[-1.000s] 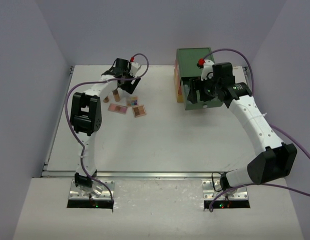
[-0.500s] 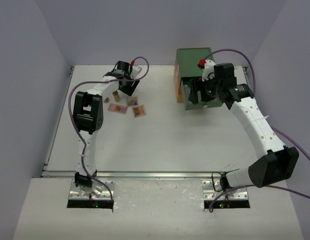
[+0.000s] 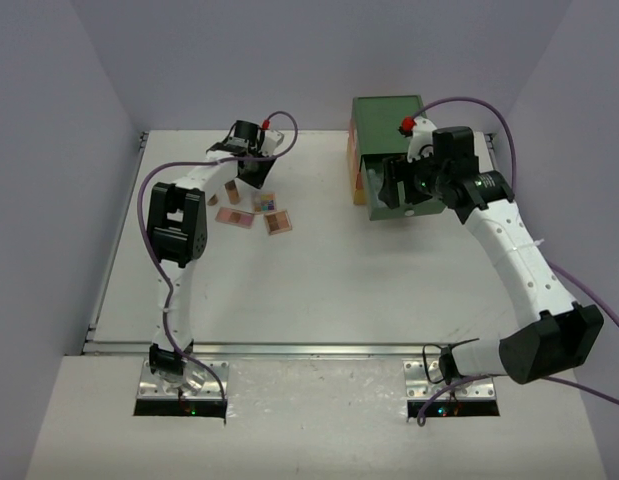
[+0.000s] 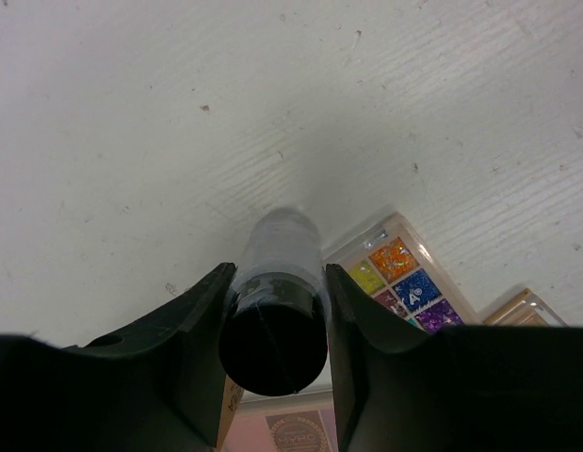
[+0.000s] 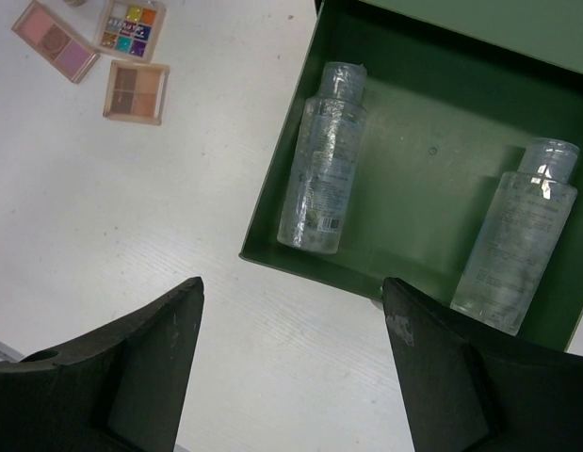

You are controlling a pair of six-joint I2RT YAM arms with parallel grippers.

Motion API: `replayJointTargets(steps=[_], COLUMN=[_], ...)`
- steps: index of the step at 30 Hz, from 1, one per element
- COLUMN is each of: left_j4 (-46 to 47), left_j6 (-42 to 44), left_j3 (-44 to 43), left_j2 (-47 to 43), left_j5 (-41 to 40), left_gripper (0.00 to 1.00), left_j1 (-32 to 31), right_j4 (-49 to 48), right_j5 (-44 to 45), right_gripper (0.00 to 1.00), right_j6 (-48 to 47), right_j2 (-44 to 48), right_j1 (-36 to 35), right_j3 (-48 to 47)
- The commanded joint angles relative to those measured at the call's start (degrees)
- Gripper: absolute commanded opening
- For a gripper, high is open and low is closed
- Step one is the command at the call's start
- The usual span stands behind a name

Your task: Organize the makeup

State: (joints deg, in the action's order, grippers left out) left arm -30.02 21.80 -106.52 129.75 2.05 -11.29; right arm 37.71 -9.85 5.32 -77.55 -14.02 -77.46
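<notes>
Here, left arm [image 3: 194, 180] stretched far forward, left gripper [image 4: 277, 282] squeezing a small clear bottle [image 4: 283, 247] between its fingers, colourful palette [image 4: 400, 277] just to its right, right arm [image 3: 509, 240] bent over, right gripper [image 5: 291, 292] spread wide above the green drawer [image 5: 418, 104], two clear bottles [image 5: 321, 165] lying inside.

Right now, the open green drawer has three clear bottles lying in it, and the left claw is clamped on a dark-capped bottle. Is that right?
Not quite. The green drawer holds only two: a clear bottle and a second clear bottle, as the right wrist view shows. The left gripper is indeed clamped on a dark-capped bottle.
</notes>
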Motion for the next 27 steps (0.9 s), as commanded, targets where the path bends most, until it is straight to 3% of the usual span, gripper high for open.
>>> replayJointTargets(steps=[1, 12, 19, 27], left_j4=[0.9, -3.8, -7.6, -14.0], left_j6=[-0.9, -2.0, -1.6, -1.2], left_j3=[-2.2, 2.8, 9.1, 11.2], left_j2=[-7.2, -29.2, -44.6, -54.2], left_j5=[5.2, 21.0, 30.4, 36.5], left_gripper=[0.00, 0.00, 0.00, 0.00], left_j1=[-0.1, -0.4, -0.4, -0.5], right_j4=[-0.9, -15.1, -24.2, -47.1], right_j5=[-1.3, -23.9, -12.0, -4.5], right_gripper=[0.77, 0.80, 0.83, 0.85], right_j6=[-2.1, -6.2, -20.0, -25.7], right_j2=[2.7, 14.9, 12.5, 4.1], right_j1=[-0.3, -2.2, -22.3, -31.3], right_j3=[-0.7, 5.4, 6.2, 9.7])
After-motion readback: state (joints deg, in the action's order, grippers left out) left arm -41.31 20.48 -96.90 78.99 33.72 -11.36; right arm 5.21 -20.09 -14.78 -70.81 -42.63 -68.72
